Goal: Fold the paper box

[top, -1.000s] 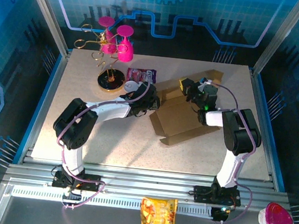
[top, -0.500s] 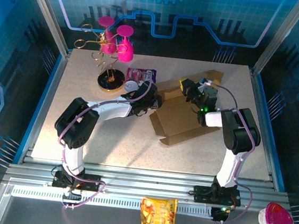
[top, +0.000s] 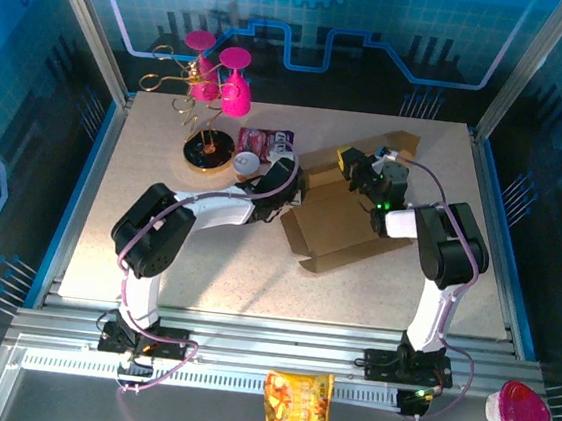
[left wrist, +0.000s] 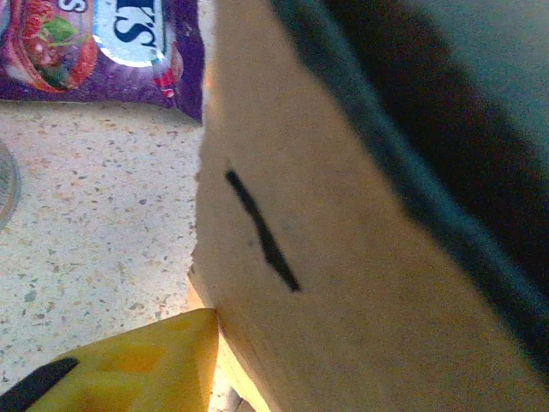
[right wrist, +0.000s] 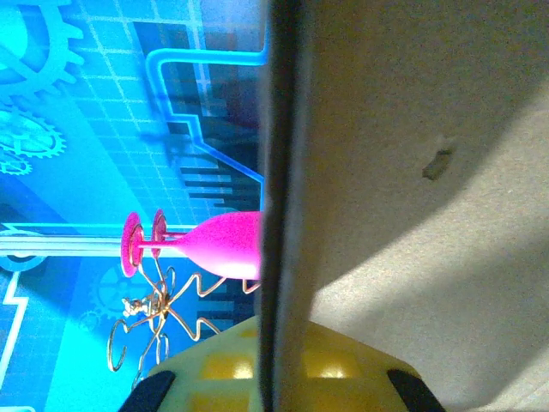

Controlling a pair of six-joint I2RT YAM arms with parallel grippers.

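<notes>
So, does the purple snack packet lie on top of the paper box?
No, the purple snack packet lies on the table, left of the paper box, not on it.

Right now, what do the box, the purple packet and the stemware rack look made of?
Paper box: matte brown cardboard, apparently corrugated, with creased panels and a rough raw edge in the left wrist view. Purple packet: glossy printed film, probably plastic, catching light. Rack: thin shiny gold wire, likely metal, on a dark round base.
</notes>
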